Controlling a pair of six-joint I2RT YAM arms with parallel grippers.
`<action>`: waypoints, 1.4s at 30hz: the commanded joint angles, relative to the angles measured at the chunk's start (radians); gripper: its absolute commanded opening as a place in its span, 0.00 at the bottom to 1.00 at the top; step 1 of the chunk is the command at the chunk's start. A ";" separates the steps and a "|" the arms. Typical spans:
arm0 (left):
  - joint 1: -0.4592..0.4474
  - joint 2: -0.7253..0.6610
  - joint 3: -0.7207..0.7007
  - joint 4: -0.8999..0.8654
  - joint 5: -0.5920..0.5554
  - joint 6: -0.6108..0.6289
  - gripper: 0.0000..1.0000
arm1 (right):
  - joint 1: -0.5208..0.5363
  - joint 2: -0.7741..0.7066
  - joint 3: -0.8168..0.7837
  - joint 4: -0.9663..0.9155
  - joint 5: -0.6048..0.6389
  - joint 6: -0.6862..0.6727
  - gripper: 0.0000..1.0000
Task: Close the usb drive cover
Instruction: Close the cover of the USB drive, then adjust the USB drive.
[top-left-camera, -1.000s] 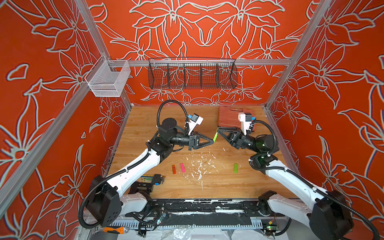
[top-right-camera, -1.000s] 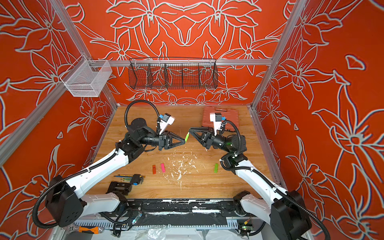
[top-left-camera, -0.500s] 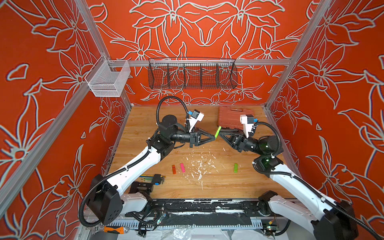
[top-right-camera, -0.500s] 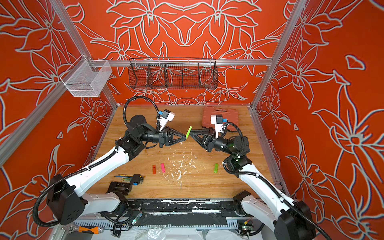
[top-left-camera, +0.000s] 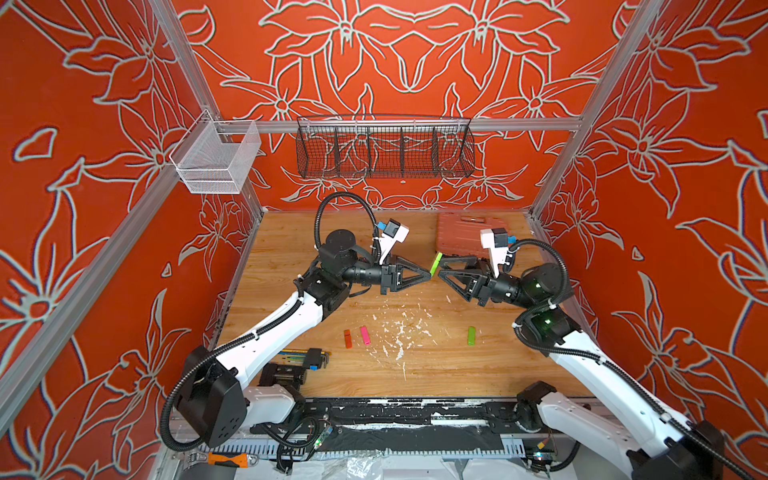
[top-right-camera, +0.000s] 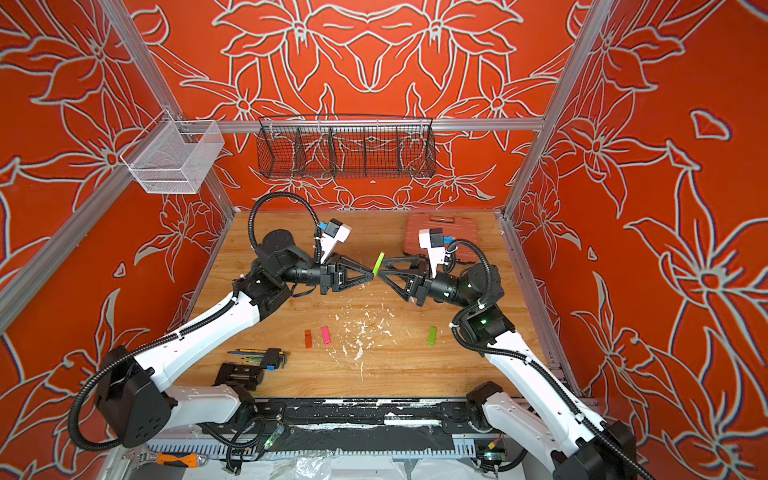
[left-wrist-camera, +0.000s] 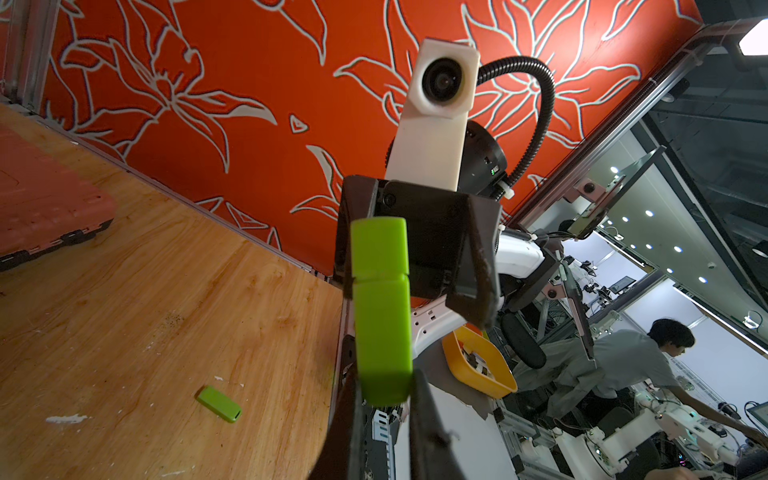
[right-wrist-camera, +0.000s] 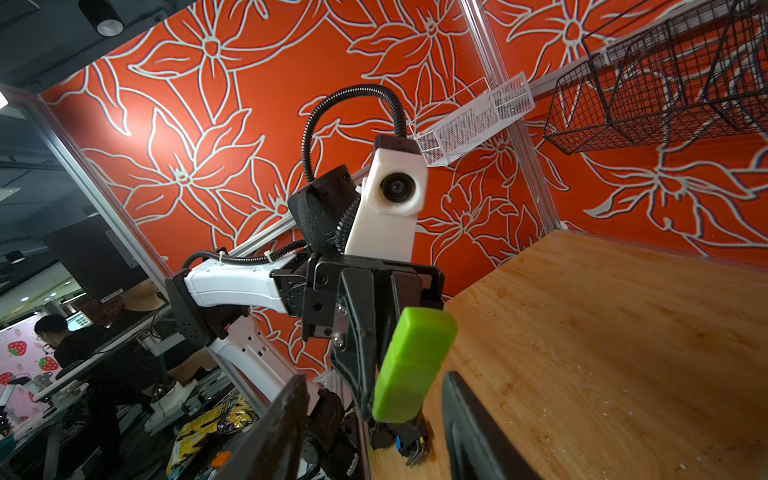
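A lime-green usb drive (top-left-camera: 436, 263) hangs in the air over the middle of the table, standing nearly upright. My left gripper (top-left-camera: 430, 275) is shut on its lower end, as the left wrist view shows at the drive (left-wrist-camera: 381, 307). The cover (left-wrist-camera: 378, 245) sits on the upper end, with only a thin seam between it and the body. My right gripper (top-left-camera: 441, 267) faces it from the right. It is open, its fingers spread on either side of the drive (right-wrist-camera: 411, 361) without pressing it. Both top views show the two grippers tip to tip around the drive (top-right-camera: 378, 263).
On the wooden table lie an orange drive (top-left-camera: 347, 338), a pink drive (top-left-camera: 365, 335) and another green drive (top-left-camera: 471, 335), among white flakes. A red case (top-left-camera: 457, 237) lies at the back right and hex keys (top-left-camera: 309, 357) at the front left. Wire baskets (top-left-camera: 384, 147) hang on the back rail.
My right gripper has opened and drawn back a little to the right, off the drive. The left gripper has kept its hold and shifted the drive slightly right and up.
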 joint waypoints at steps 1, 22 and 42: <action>-0.001 -0.028 0.007 0.015 0.015 0.017 0.01 | 0.003 0.027 0.055 -0.056 -0.024 -0.055 0.56; -0.010 -0.029 0.003 0.001 0.016 0.033 0.01 | 0.002 0.145 0.106 0.145 -0.106 0.033 0.51; -0.013 -0.003 0.068 -0.107 0.012 0.097 0.58 | 0.003 0.127 0.121 -0.010 -0.046 -0.034 0.10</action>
